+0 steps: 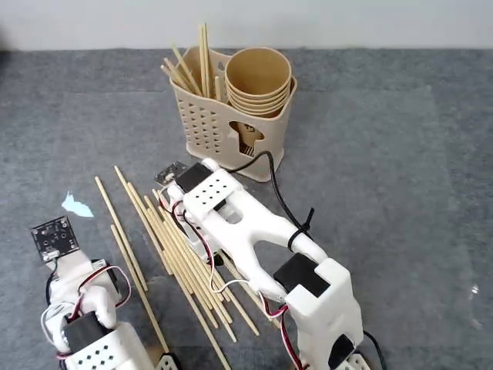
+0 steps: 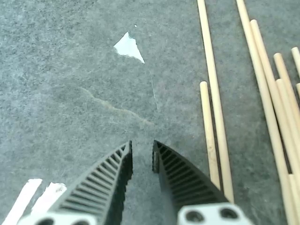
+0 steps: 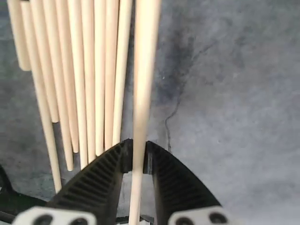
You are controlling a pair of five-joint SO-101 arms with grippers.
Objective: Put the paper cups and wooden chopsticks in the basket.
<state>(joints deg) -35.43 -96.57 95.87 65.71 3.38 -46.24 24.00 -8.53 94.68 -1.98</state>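
Basket [image 1: 204, 127], beige and perforated, stands at the far side of the grey surface [image 1: 400, 193]. A nested stack of paper cups [image 1: 258, 77] sits in one of its compartments, and upright chopsticks [image 1: 196, 65] lean in the compartment beside it. Loose chopsticks [image 1: 177, 254] lie fanned on the surface in front of the basket, between the two arms. The right arm [image 1: 262, 231] stretches over that fan, with its wrist near the basket's front. The left arm [image 1: 77, 308] sits at the near edge, close to a pale paper scrap [image 1: 77, 204].

Left wrist view: the left end effector [image 2: 141, 150] is just above bare surface. Its jaws are a narrow gap apart with nothing between them. The paper scrap [image 2: 129, 47] lies ahead of it. Loose chopsticks [image 2: 211, 93] lie off to one side, apart from the jaws. White tape strips [image 2: 33, 197] lie beside one jaw.

Right wrist view: the right end effector [image 3: 136, 147] is clamped on a single chopstick [image 3: 143, 70], which runs straight out between the jaws. The remaining loose chopsticks [image 3: 93, 70] lie side by side on the surface just beside it.
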